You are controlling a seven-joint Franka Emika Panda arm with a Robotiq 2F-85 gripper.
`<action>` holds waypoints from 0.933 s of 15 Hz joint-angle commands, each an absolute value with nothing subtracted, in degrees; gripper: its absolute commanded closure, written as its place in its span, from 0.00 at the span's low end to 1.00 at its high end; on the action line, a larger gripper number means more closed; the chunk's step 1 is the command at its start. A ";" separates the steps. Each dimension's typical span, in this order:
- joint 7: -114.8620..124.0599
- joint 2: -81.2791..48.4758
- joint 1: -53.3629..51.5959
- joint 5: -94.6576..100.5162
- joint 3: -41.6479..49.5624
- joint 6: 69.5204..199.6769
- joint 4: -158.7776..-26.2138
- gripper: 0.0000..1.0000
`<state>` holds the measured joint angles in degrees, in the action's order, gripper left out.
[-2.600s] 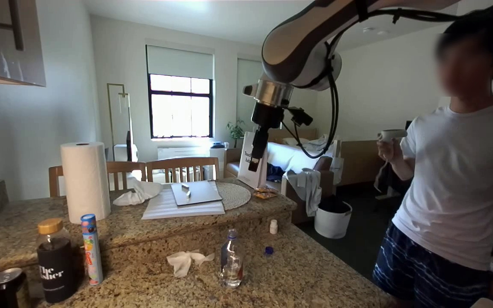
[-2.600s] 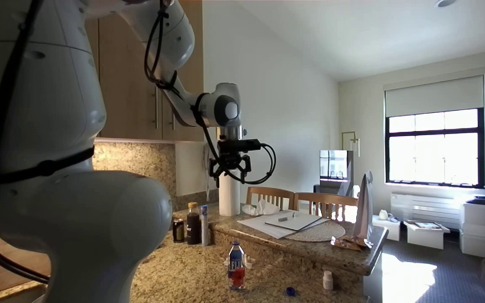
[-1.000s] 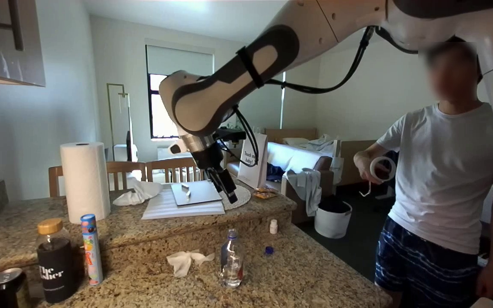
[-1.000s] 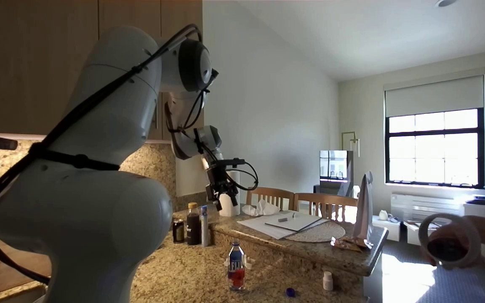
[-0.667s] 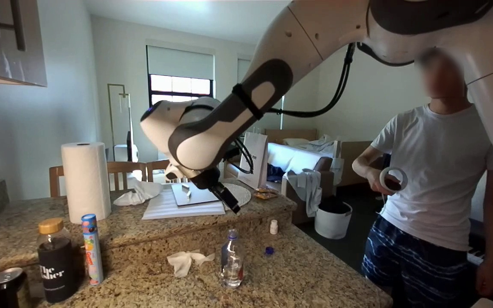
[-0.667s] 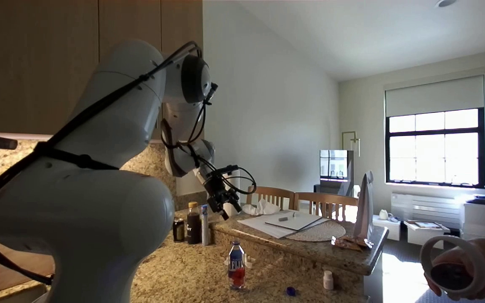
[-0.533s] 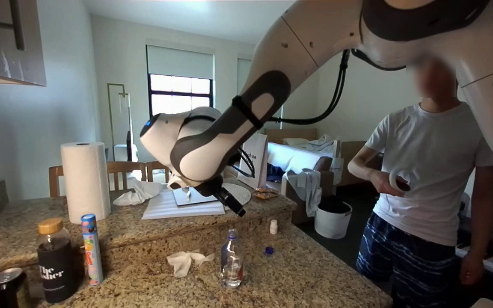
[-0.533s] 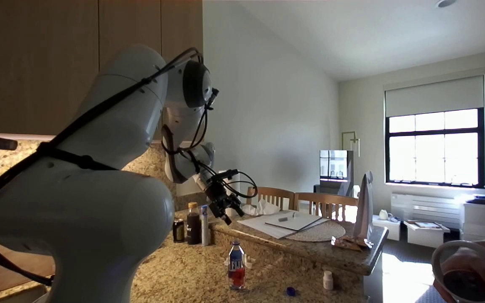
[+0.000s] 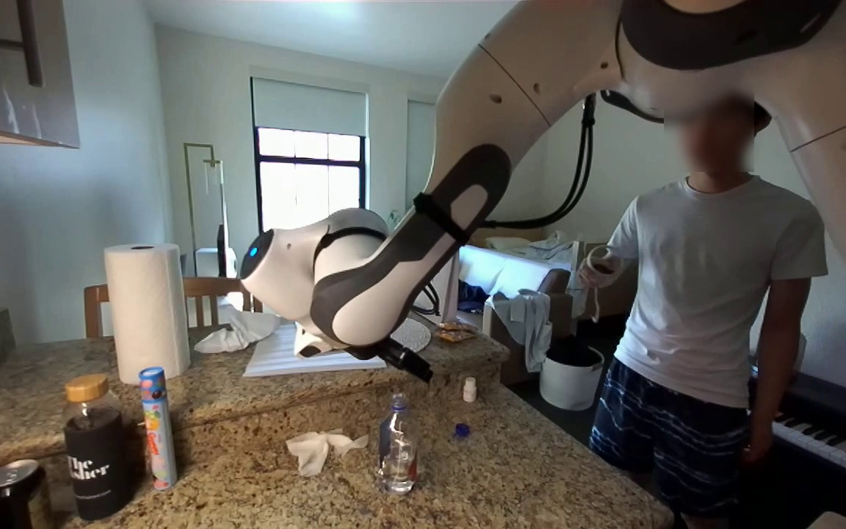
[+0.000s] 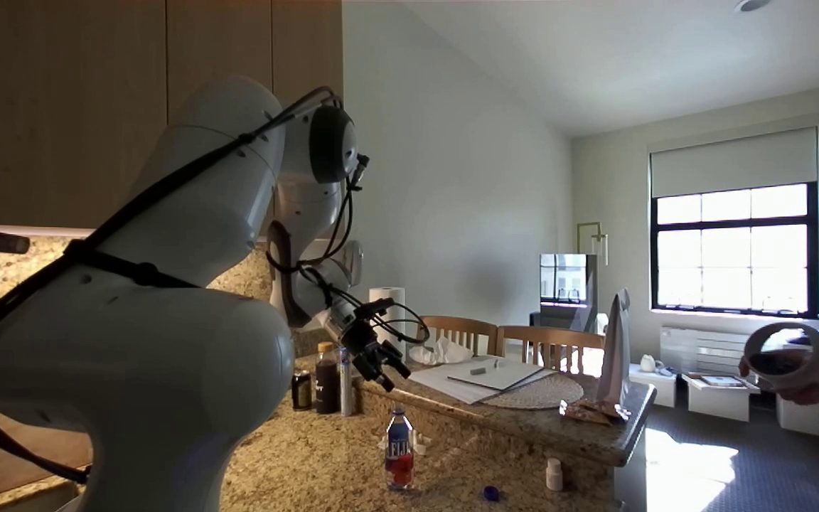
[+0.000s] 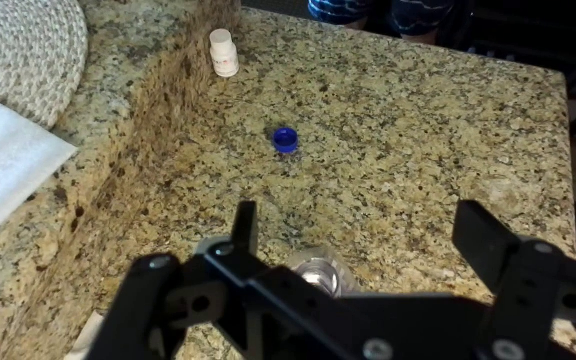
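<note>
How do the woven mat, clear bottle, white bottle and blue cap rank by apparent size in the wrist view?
1. Woven mat, cut off by the frame
2. White bottle
3. Blue cap
Unranked: clear bottle, partly hidden by the gripper.

in an exterior view, on the speckled granite counter (image 9: 511,481), the clear plastic bottle (image 9: 398,457) stands right of the crumpled white tissue (image 9: 316,450) and left of the round blue cap (image 9: 462,430) — the small white bottle (image 9: 470,390) behind that cap, just beside the raised granite ledge (image 9: 247,394). on the ledge, the white cylindrical paper-towel roll (image 9: 147,316) stands left of the crumpled white paper (image 9: 236,332).
</note>
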<state>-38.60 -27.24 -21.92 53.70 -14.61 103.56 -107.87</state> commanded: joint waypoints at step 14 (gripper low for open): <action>-35.36 -27.62 -30.37 83.00 -18.53 105.47 -115.39 0.00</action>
<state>-37.92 -29.77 -30.38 75.18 -18.83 105.23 -108.00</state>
